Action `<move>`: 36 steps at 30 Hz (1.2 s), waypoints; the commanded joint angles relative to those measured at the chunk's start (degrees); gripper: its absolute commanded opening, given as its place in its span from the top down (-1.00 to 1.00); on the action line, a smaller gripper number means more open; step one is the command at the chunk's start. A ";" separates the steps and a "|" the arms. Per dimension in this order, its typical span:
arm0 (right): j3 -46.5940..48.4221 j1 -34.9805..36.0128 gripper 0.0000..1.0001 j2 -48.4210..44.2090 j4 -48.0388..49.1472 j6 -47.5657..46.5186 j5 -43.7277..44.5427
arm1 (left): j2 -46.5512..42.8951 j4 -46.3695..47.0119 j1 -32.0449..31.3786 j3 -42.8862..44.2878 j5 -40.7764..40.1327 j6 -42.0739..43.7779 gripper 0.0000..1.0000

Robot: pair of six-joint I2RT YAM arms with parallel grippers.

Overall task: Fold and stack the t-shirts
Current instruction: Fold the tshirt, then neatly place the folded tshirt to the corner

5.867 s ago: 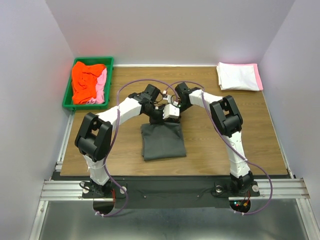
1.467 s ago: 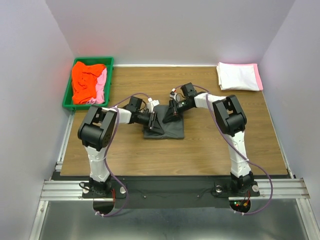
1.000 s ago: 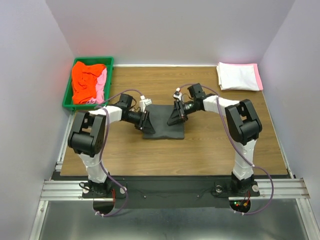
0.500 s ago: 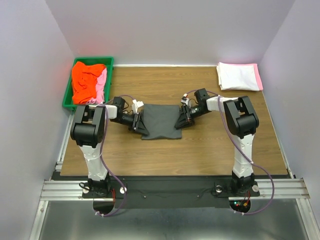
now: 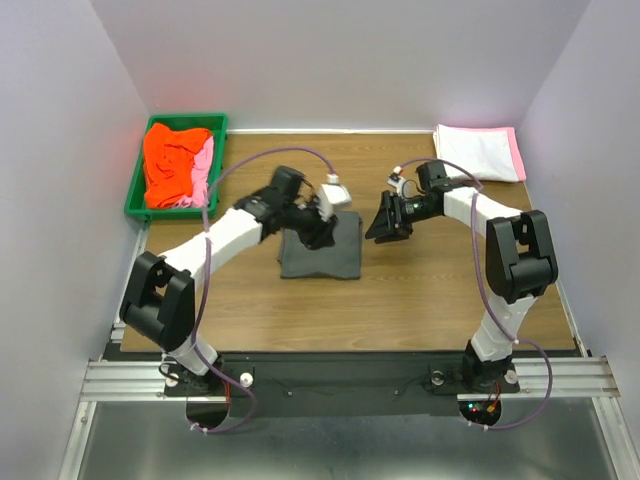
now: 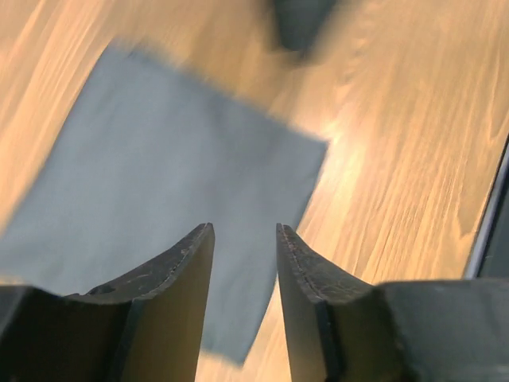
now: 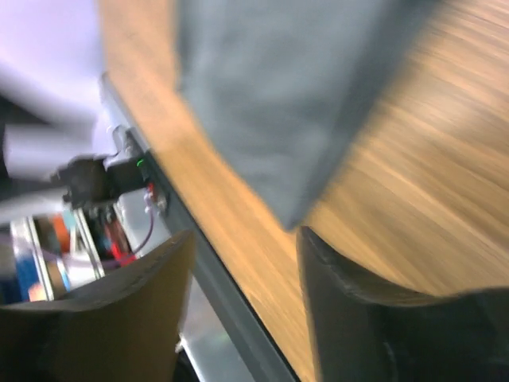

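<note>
Left end effector (image 6: 243, 229) parted — t-shirt (image 6: 159, 143) blurred.

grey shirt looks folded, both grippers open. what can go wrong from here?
1. The grey t-shirt lies mid-table, the white-and-pink stack in the far right corner; carried by one edge, it may unfold.
2. The left gripper hangs open over the shirt; closing there may pinch only the top layer.

Left end effector (image 6: 244, 232) parted, empty; right end effector (image 7: 242, 239) parted, empty; both hovering.
</note>
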 commanded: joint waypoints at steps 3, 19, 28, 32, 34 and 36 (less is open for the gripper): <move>-2.41 -4.31 -0.48 -0.59 -0.50 4.97 8.24 | -0.63 5.23 -13.37 -3.93 -16.10 11.30 -0.11; -8.39 -6.51 -0.54 -0.07 5.30 14.91 7.72 | 10.52 13.68 -25.25 -5.96 -25.52 18.34 -0.12; -8.92 -6.51 -0.56 0.29 6.97 16.05 7.10 | 14.14 14.99 -25.34 -6.22 -26.48 17.47 0.32; -11.73 -6.42 -0.61 -0.85 11.88 20.34 9.64 | 12.82 15.52 -24.20 -4.73 -23.76 12.99 0.95; -13.04 -6.34 -0.65 -0.68 14.17 22.63 9.83 | 12.12 15.17 -23.33 -3.33 -21.30 10.27 1.00; -15.42 -6.25 -0.67 -0.59 19.61 27.02 9.13 | 10.80 14.74 -22.88 -2.19 -19.63 8.85 1.00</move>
